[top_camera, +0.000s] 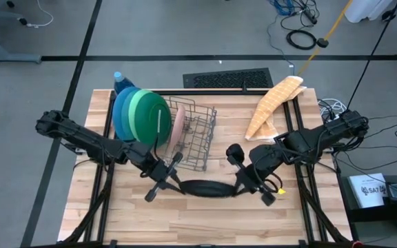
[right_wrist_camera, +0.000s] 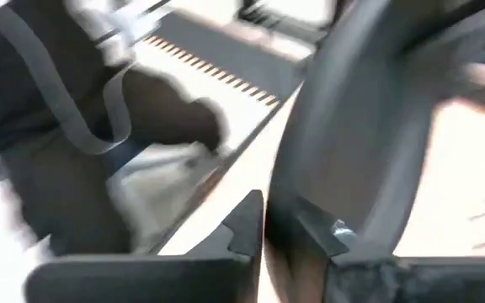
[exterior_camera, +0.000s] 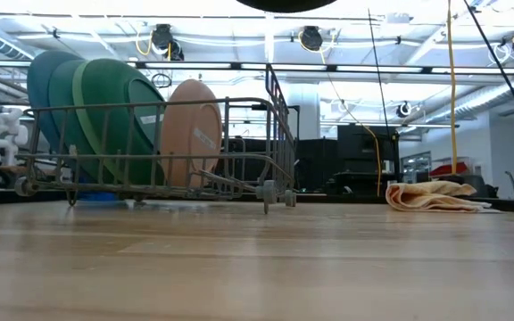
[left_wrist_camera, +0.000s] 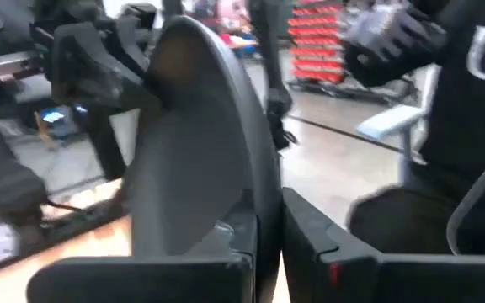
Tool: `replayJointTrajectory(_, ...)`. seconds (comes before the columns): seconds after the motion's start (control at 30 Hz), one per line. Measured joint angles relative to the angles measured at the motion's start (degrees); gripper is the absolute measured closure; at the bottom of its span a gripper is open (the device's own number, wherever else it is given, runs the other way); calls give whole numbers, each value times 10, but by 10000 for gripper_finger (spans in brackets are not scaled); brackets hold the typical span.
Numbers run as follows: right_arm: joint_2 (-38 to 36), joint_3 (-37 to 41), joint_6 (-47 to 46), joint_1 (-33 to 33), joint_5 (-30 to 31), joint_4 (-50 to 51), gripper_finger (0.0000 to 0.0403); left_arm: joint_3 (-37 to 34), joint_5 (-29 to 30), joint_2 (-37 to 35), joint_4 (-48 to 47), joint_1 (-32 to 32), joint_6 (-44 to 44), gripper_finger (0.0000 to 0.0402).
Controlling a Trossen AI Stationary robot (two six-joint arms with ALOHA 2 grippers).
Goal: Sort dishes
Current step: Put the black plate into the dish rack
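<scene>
A black plate (top_camera: 205, 188) hangs on edge above the table's middle, between my two grippers; its lower rim (exterior_camera: 279, 4) shows at the top of the low view. My left gripper (top_camera: 178, 182) is shut on its left end and my right gripper (top_camera: 237, 187) on its right end. In the wire dish rack (top_camera: 200, 138), blue (top_camera: 121, 110), teal (top_camera: 131, 114) and green (top_camera: 150, 117) plates stand on edge in the slots, with a smaller pink plate (top_camera: 178, 127) beside them. My left gripper pinches the black plate's rim (left_wrist_camera: 266, 215) between its two fingers (left_wrist_camera: 241, 240), coming level from the table's left. The plate stands on edge, clear of the table. My right gripper has the opposite rim (right_wrist_camera: 283, 210) between its two fingers (right_wrist_camera: 247, 225), slanting down from the table's right.
A blue soap bottle (top_camera: 118, 79) stands behind the rack at the far left. A folded tan cloth (top_camera: 274, 103) lies at the far right. A black keyboard (top_camera: 227, 78) lies beyond the far edge. Bare wood (top_camera: 205, 220) spreads below the plate toward the near edge.
</scene>
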State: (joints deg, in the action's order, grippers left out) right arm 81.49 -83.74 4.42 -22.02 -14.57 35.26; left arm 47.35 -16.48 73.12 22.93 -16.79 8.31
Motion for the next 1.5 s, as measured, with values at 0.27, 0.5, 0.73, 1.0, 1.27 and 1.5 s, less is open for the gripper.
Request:
replayJointTrajectory(0.27,-12,-1,-34,3,95,-17,272,0,19,-34,-13,-9,-4,398)
replayJointTrajectory(0.5,-52,-12,-33,3,157,11,180,0,27,-102,-59,-11,-20,398)
replayJointTrajectory(0.73,-110,-28,-34,-13,302,77,156,1,138,-188,-138,-12,-76,400)
replayJointTrajectory(1.0,-129,-28,-42,-26,353,88,169,1,347,-206,-183,11,-254,400)
replayJointTrajectory(1.27,-103,-28,-47,-25,357,88,172,1,397,-167,-259,62,-361,400)
replayJointTrajectory(1.5,-80,-28,-67,-33,355,89,172,1,491,-181,-327,60,-394,400)
